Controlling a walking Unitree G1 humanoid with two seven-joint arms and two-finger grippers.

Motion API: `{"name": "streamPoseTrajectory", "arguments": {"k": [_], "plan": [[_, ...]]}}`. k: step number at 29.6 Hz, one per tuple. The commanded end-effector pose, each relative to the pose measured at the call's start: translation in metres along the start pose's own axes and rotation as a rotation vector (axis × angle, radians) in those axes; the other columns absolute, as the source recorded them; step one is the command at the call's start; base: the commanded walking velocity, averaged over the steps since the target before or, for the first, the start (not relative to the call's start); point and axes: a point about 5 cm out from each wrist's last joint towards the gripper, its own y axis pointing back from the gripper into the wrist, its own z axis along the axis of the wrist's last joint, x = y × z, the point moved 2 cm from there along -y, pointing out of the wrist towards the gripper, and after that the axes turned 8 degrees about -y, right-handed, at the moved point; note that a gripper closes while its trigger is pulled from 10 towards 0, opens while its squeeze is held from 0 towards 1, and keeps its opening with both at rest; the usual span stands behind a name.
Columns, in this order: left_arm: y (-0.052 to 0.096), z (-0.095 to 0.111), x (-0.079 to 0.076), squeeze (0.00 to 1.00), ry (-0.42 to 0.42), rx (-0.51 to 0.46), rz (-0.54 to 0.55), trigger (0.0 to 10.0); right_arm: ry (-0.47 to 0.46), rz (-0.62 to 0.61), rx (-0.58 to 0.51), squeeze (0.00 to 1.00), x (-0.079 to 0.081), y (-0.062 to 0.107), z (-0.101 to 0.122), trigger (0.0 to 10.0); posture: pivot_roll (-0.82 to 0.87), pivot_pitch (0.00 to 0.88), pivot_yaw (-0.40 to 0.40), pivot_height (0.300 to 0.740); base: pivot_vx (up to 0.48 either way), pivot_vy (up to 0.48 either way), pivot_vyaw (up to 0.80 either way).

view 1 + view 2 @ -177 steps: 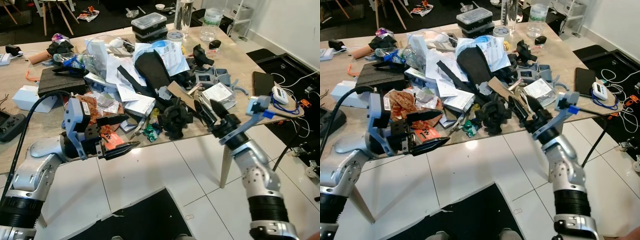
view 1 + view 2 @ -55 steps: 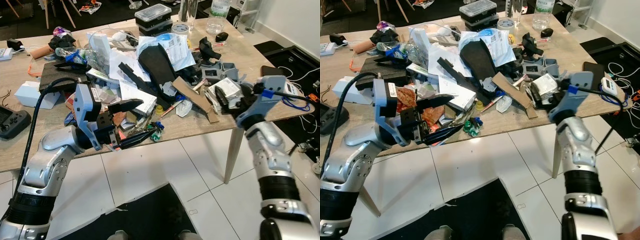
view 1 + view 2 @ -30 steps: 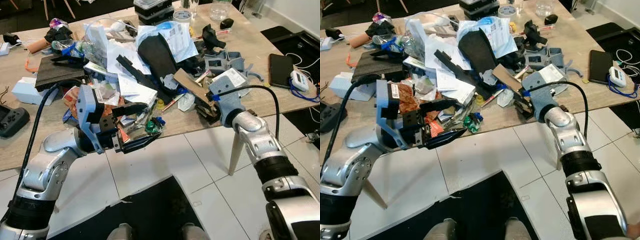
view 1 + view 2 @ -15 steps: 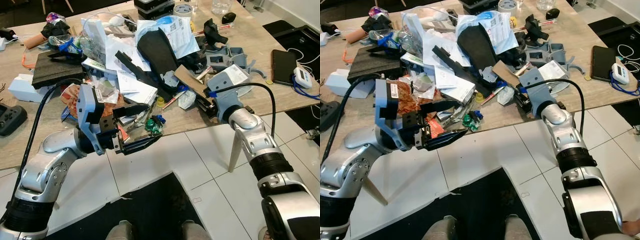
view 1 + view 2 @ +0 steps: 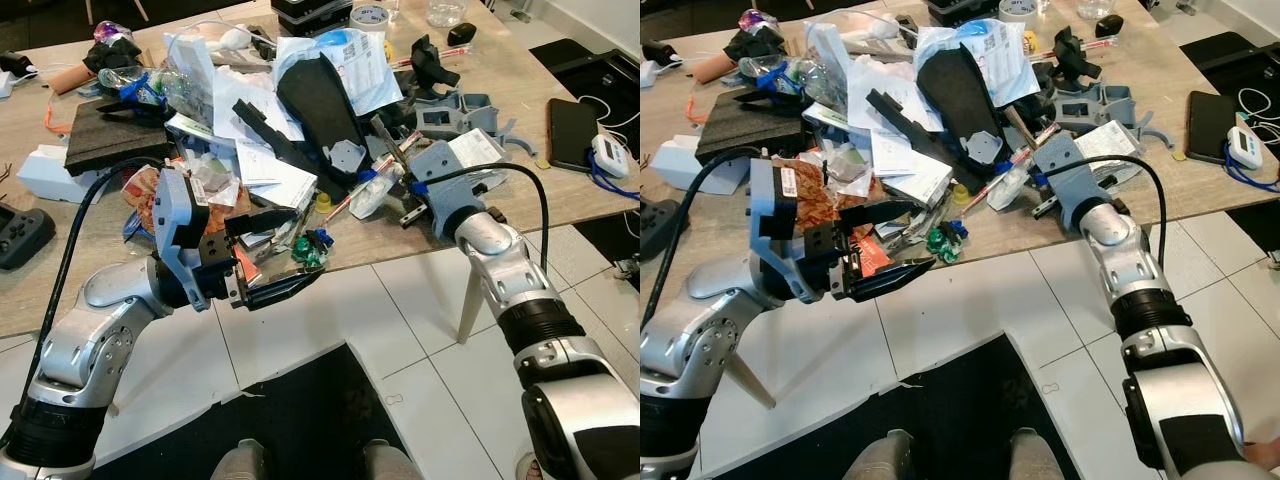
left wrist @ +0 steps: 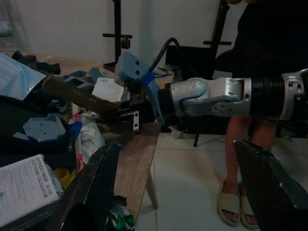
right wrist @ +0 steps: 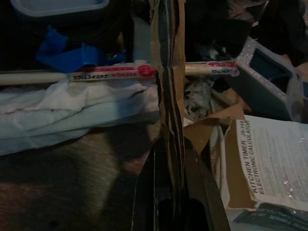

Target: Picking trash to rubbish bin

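Cardboard strip (image 7: 167, 91) clamped edge-on in right claw (image 7: 169, 159) — left claw (image 5: 277, 252) spread, empty.

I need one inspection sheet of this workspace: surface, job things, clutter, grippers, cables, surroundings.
Surface: wooden table, heaped with things.
Job's things: cardboard strip, tilted up from the pile; rubbish bin: nothing seen.
Clutter: papers, green wrapper, phone, black foam.
Grippers: right gripper shut on cardboard strip; left gripper open at the table edge, holding nothing.
Cables: black cable looping over the right arm.
Surroundings: white tile floor; a person's sandalled feet.
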Motion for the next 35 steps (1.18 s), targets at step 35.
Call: {"name": "streamPoseTrajectory", "arguments": {"k": [35], "plan": [[0.013,0.001,0.045,0.0,-0.035,-0.037,0.294,10.0,-0.831,0.373,-0.648,0.0,0.029,0.074,0.102,0.0,-0.04,0.177,0.048,0.74,0.0,0.0,0.0]]}}
